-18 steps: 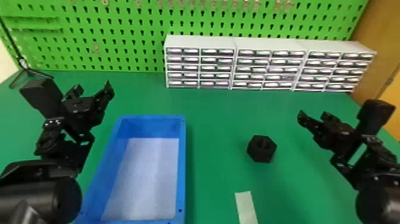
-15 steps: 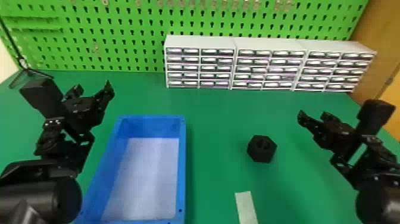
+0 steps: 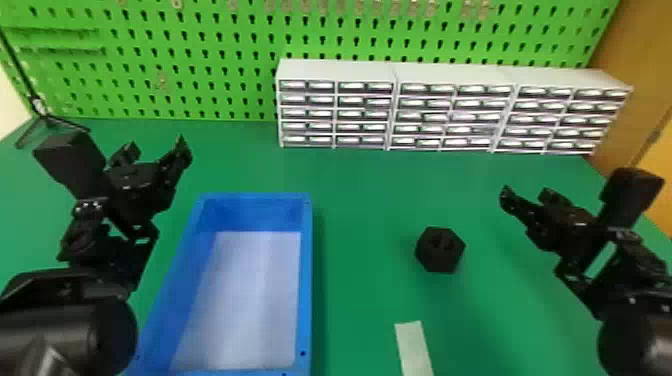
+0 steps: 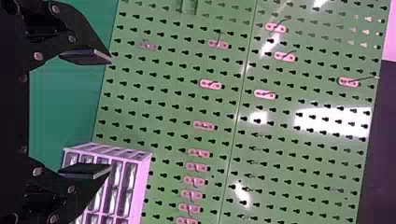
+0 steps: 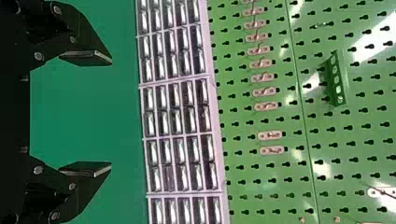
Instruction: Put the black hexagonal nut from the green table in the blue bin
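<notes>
Black hexagonal nut (image 3: 440, 250) lay on green counter (image 3: 365, 200), right of blue plastic bin (image 3: 306, 280). Left pincer (image 3: 156, 146) and right pincer (image 3: 527, 194) hung open. Clean grasp likely needed right pincer squared to nut's parallel sides.

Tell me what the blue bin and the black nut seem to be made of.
The bin looks like smooth, slightly glossy plastic, going by its even blue colour and thin moulded-looking walls. The nut appears matte, with dark faces showing no metallic glint; perhaps plastic, though coated metal is possible.
</notes>
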Motion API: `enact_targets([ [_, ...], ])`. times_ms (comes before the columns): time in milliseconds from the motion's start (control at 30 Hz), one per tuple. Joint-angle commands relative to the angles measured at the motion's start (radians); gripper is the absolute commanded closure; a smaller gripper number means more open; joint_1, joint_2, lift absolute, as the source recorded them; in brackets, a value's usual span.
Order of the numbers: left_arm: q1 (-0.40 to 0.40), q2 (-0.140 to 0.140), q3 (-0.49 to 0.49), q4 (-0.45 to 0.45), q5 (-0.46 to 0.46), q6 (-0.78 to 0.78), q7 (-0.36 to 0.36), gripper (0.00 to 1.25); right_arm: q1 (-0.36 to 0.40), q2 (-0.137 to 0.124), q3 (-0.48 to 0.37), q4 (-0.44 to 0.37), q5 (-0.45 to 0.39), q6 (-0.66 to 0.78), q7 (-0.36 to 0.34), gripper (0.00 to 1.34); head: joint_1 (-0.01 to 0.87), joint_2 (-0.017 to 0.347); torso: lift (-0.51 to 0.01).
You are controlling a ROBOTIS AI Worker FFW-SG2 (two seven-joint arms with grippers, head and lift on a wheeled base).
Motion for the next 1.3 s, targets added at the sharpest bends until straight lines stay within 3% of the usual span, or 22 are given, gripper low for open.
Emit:
enact_targets([
  [0, 0.0, 0.0, 0.001, 0.0, 0.0, 0.0, 0.0, 0.43, 0.0, 0.0, 0.0, -0.001, -0.001, 0.0, 0.0, 0.47, 0.692, 0.008, -0.097],
  [267, 0.0, -0.001, 0.0, 0.0, 0.0, 0.0, 0.0, 0.43, 0.002, 0.002, -0.006, -0.042, 0.034, 0.074, 0.0, 0.47, 0.692, 0.008, -0.097],
  [367, 0.0, 0.0, 0.001, 0.0, 0.0, 0.0, 0.0, 0.43, 0.002, 0.011, -0.012, -0.073, 0.069, 0.114, -0.001, 0.47, 0.692, 0.008, -0.097],
  [567, 0.002, -0.001, 0.001, 0.0, 0.002, 0.0, 0.001, 0.43, 0.008, 0.054, -0.026, -0.133, 0.14, 0.206, -0.003, 0.47, 0.692, 0.008, -0.097],
  [633, 0.002, -0.001, 0.004, 0.0, 0.003, 0.0, 0.001, 0.43, 0.015, 0.054, -0.012, -0.156, 0.14, 0.245, -0.026, 0.47, 0.692, 0.008, -0.097],
  [833, 0.002, -0.001, 0.007, -0.002, 0.005, 0.0, 0.001, 0.43, 0.034, 0.032, 0.029, -0.228, 0.117, 0.38, -0.09, 0.47, 0.692, 0.008, -0.097],
  [1133, 0.005, -0.001, 0.01, -0.003, 0.005, 0.0, 0.001, 0.43, 0.034, -0.009, 0.067, -0.298, 0.08, 0.572, -0.095, 0.47, 0.692, 0.008, -0.097],
  [1267, 0.005, -0.001, 0.012, -0.005, 0.005, 0.0, 0.001, 0.43, 0.028, -0.008, 0.08, -0.343, 0.109, 0.663, -0.095, 0.46, 0.692, 0.008, -0.097],
])
